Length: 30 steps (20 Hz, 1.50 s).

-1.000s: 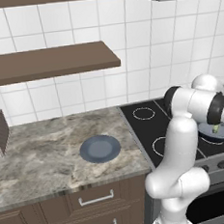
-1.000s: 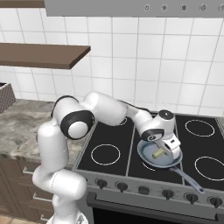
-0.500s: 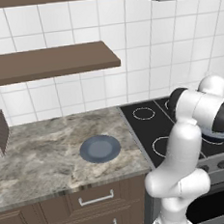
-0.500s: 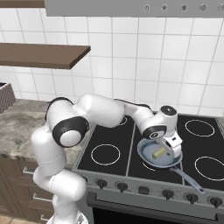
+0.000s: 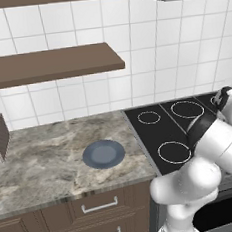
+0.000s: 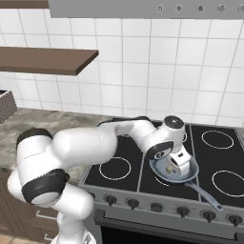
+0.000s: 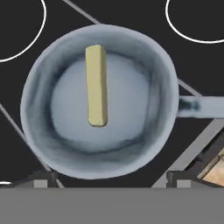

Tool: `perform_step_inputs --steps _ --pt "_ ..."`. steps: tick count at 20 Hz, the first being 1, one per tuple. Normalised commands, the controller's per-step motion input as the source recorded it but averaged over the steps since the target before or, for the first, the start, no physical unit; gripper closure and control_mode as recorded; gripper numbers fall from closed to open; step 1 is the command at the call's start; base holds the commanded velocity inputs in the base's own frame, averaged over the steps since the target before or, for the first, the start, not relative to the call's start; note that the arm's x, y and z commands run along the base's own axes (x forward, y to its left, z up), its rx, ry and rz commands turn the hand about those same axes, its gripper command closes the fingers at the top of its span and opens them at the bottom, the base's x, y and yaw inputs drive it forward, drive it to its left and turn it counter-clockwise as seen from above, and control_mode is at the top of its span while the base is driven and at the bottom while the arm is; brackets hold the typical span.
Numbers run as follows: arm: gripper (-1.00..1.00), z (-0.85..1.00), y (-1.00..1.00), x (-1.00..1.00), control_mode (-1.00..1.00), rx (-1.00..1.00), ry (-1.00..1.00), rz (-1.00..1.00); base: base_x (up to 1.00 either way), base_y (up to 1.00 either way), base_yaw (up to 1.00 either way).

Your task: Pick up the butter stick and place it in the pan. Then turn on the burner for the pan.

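Note:
The grey-blue pan (image 7: 146, 142) sits on the black cooktop, its handle (image 7: 203, 106) pointing right in the hand view. The pale-yellow butter stick (image 7: 97, 85) lies flat inside it, near the centre, touching nothing but the pan floor. My gripper (image 7: 113, 177) hovers straight above the pan, open, its fingertips (image 7: 41, 178) spread wider than the stick. From the right base view the gripper (image 6: 177, 160) hangs just over the pan (image 6: 190, 172), with the butter stick (image 6: 169, 168) below it. The pan covers its own burner.
Other white burner circles (image 6: 115, 168) (image 6: 217, 139) (image 6: 228, 183) surround the pan. A row of knobs (image 6: 156, 207) runs along the stove front. A flat blue-grey plate (image 5: 103, 153) lies on the marble counter (image 5: 38, 170) left of the cooktop. A wooden shelf (image 5: 52, 64) hangs above.
The jaws have opened and let go of the butter stick, which now lies loose in the pan. The arm's elbow has swung while the hand stays over the pan.

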Motion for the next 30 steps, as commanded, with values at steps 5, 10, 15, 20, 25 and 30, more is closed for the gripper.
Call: perform_step_inputs --steps 5,10,15,20,25,30 --pt "-1.0 0.22 0.66 -0.78 -1.0 -0.07 -0.11 0.02 0.0 0.0 0.0" --pt "-1.0 0.0 0.59 -0.87 -1.0 -0.16 -0.21 0.04 0.0 0.0 0.0" --pt "-1.0 -0.08 0.34 -0.71 -1.0 -0.08 -0.19 0.12 0.0 0.0 0.0" --pt "-1.0 -0.48 0.16 -0.22 -1.0 -0.14 -0.09 0.22 0.0 0.0 0.0" --pt "-1.0 -0.42 0.0 -0.07 -1.0 -0.07 -0.16 0.24 0.0 0.0 0.0" --pt "-1.0 -0.44 -0.05 -0.05 -1.0 -0.08 -0.23 0.29 0.0 0.0 0.0"
